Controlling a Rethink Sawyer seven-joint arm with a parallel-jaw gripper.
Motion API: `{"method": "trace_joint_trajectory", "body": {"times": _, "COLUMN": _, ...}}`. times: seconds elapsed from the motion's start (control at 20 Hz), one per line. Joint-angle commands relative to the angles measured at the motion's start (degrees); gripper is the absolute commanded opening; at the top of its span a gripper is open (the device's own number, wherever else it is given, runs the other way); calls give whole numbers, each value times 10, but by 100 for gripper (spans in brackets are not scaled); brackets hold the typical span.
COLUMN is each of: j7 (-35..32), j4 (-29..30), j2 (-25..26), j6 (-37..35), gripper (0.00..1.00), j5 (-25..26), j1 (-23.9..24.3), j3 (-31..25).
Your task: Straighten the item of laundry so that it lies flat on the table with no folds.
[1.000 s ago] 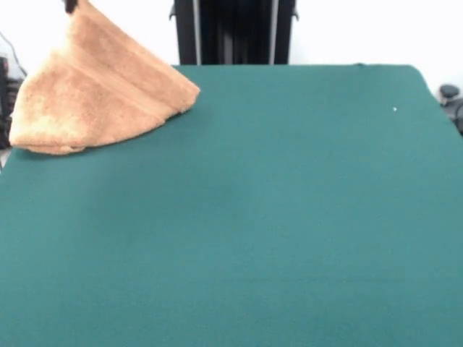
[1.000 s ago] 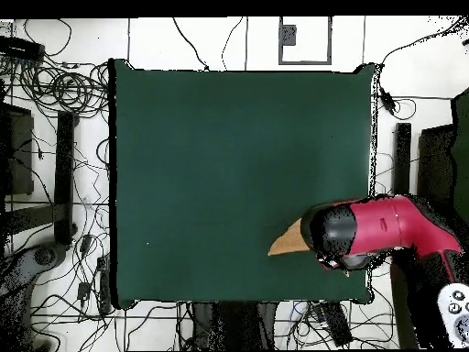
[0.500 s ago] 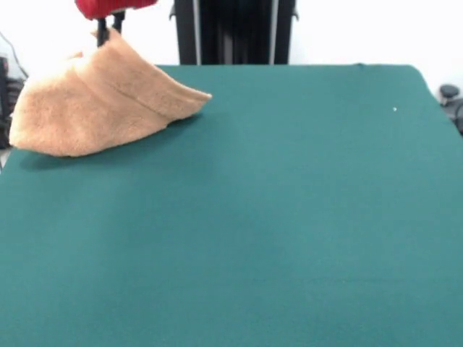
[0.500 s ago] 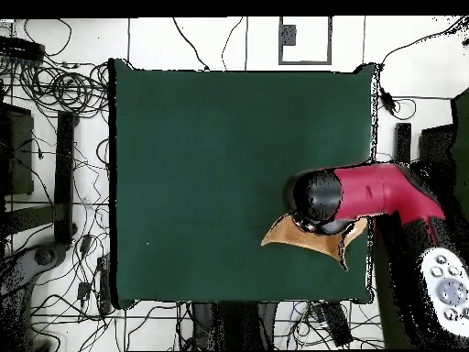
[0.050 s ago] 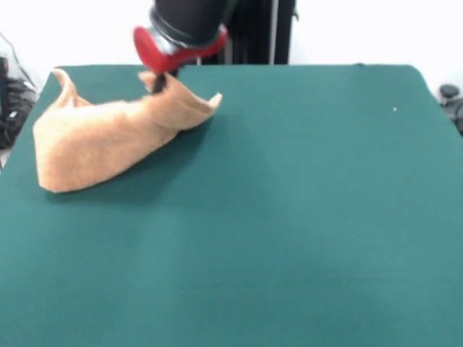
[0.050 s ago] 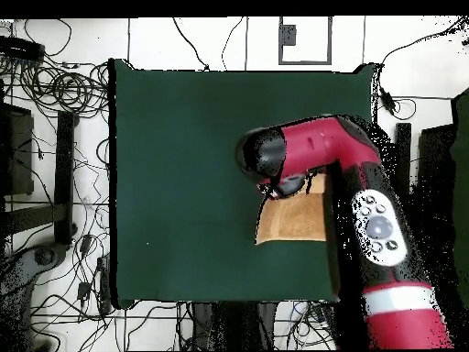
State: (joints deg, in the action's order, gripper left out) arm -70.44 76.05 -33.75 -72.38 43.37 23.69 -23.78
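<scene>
The item of laundry point(image 5: 101, 137), a golden-tan towel, lies crumpled and partly folded at the far left of the green table point(image 5: 289, 217). One part of it is pulled up into a peak at its right end. My gripper point(image 5: 160, 81) is shut on that peak, under the red wrist. From above, the red arm point(image 6: 311, 151) covers the gripper and part of the towel point(image 6: 293, 220), which shows as a tan patch near the table's point(image 6: 183, 165) lower right.
The towel's left end lies close to the table's left edge point(image 5: 29, 123) in the front view. Cables point(image 6: 64, 92) and gear crowd the floor round the table. A tiny white speck point(image 5: 394, 109) lies at the far right.
My gripper has come lower and moved right in the front view, dragging the towel with it. The towel now sits further onto the table, lower and still folded over.
</scene>
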Motion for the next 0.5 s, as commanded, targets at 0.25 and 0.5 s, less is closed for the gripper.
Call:
{"method": "trace_joint_trajectory", "body": {"times": 0.25, "j7": -189, "j4": -131, "j2": 101, "j6": -9, "gripper": 0, "j5": 24, "j1": -84, "j3": 45}}
{"method": "trace_joint_trajectory", "body": {"times": 0.5, "j7": -235, "j4": -127, "j2": 93, "j6": 54, "gripper": 0, "j5": 0, "j1": -108, "j3": 65}}
